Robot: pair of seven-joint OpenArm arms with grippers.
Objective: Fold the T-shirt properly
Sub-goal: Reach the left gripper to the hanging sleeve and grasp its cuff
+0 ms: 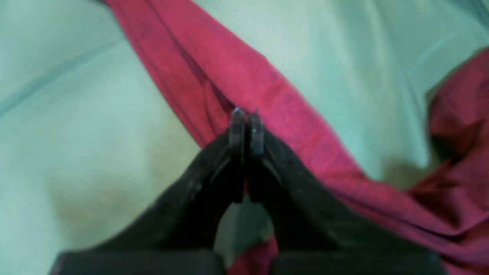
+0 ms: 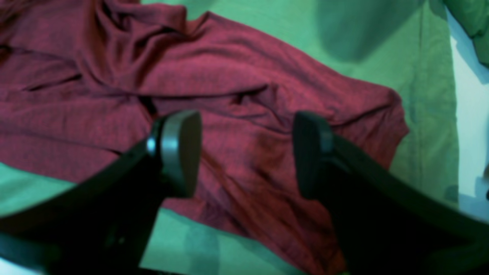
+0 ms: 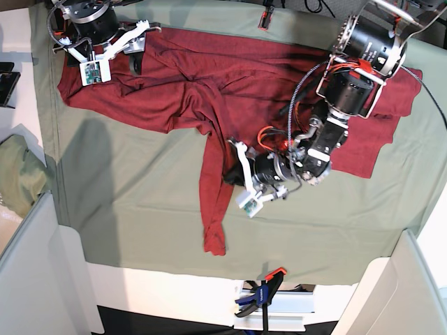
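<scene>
The dark red T-shirt (image 3: 209, 84) lies spread and wrinkled across the far half of the pale green table cloth (image 3: 126, 195). One long sleeve (image 3: 213, 202) runs towards the front edge. My left gripper (image 3: 234, 171) sits at the sleeve's right edge, halfway along it. In the left wrist view its fingertips (image 1: 246, 114) are pressed together on the sleeve (image 1: 244, 76), with a crease running up to them. My right gripper (image 3: 138, 50) is open above the shirt's far left part. In the right wrist view its gripper (image 2: 244, 152) stands wide apart over rumpled shirt fabric (image 2: 248, 88), holding nothing.
A bundled green cloth (image 3: 21, 167) lies off the table's left side and shows in the right wrist view (image 2: 471, 23). Clamps hold the table cloth at the front edge (image 3: 262, 293) and the far edge (image 3: 265, 17). The table's right edge is near the shirt's right end (image 3: 391, 105).
</scene>
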